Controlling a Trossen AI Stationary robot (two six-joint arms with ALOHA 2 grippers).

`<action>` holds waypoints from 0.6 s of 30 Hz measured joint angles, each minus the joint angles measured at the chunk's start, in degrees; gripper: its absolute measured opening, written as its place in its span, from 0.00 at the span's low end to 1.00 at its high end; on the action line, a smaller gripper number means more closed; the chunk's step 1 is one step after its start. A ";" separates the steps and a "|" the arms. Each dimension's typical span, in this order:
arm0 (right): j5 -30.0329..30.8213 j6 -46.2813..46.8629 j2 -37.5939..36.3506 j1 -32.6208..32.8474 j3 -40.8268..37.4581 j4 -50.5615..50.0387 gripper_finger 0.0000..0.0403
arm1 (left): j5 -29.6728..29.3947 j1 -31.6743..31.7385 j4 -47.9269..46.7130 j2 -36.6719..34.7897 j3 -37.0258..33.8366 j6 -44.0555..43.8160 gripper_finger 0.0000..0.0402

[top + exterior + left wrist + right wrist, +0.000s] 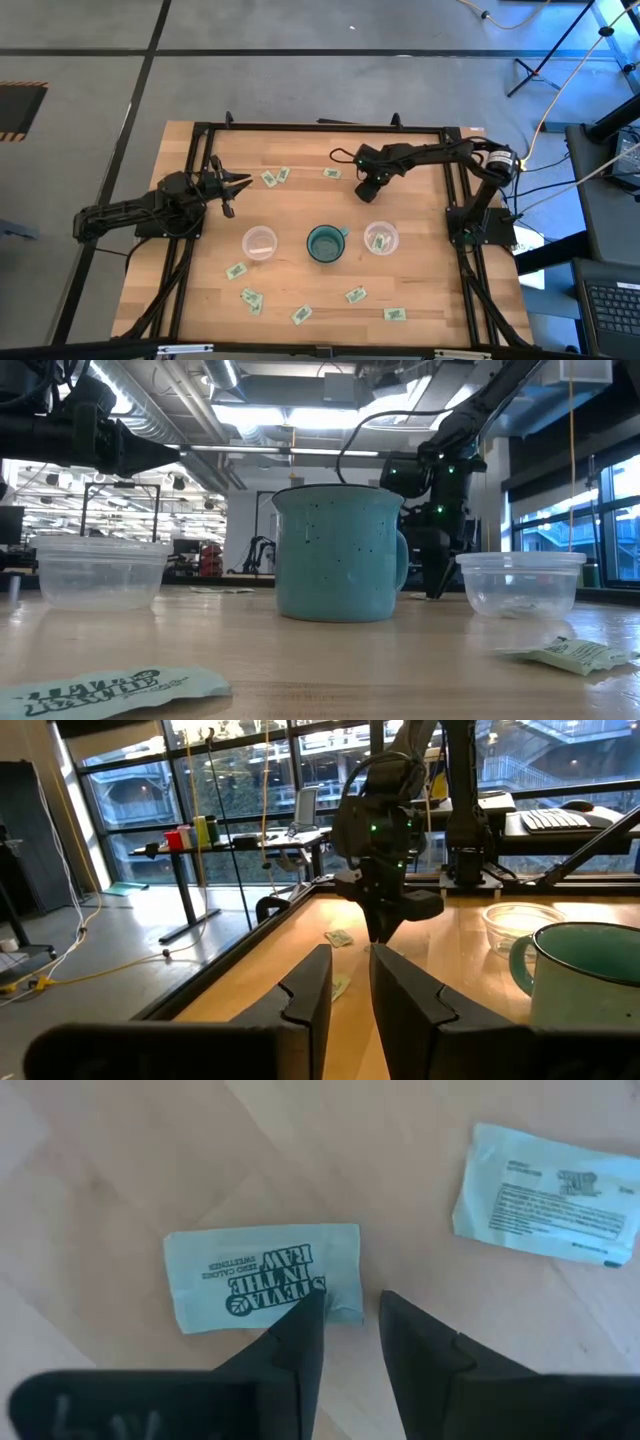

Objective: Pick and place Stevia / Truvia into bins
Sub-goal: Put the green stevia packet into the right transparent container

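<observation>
The right claw (345, 1315) is lowered, pointing down, over the far middle of the wooden surface (300, 290), its fingers slightly parted and gripping nothing, with one tip touching the edge of a printed packet (262, 1278) and a second packet (545, 1193) lying just beside it. The left claw (237, 184) is held above the far left of the surface, its fingers a narrow gap apart and empty. A miss is judged possible: because only one tip sits on the flat packet, the paper may be pushed along the wood or folded rather than pinched when the fingers close, and the neighbouring packet may be nudged. Thin paper lying flush offers little edge to catch. In the high view about nine loose packets are counted: two at the far left (274, 177), one at the far middle (332, 173), and six spread along the near side (237, 270). Two clear cups are counted, the left one (259, 242) seemingly empty and the right one (381, 238) holding what seems to be at least one packet, with one teal mug (325, 243) between them.
</observation>
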 joint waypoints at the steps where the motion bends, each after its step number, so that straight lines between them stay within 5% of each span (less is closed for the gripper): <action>1: 0.05 0.09 0.03 0.00 0.00 -0.14 0.22 | 0.01 0.01 0.00 0.00 0.00 0.00 0.16; 9: 0.66 -0.09 0.09 -0.02 -0.07 -0.57 0.03 | 0.07 0.01 0.00 0.00 0.00 0.00 0.17; 18: 1.40 -1.61 -3.64 0.76 -0.70 -3.44 0.01 | 0.07 0.01 0.00 0.00 0.00 0.00 0.17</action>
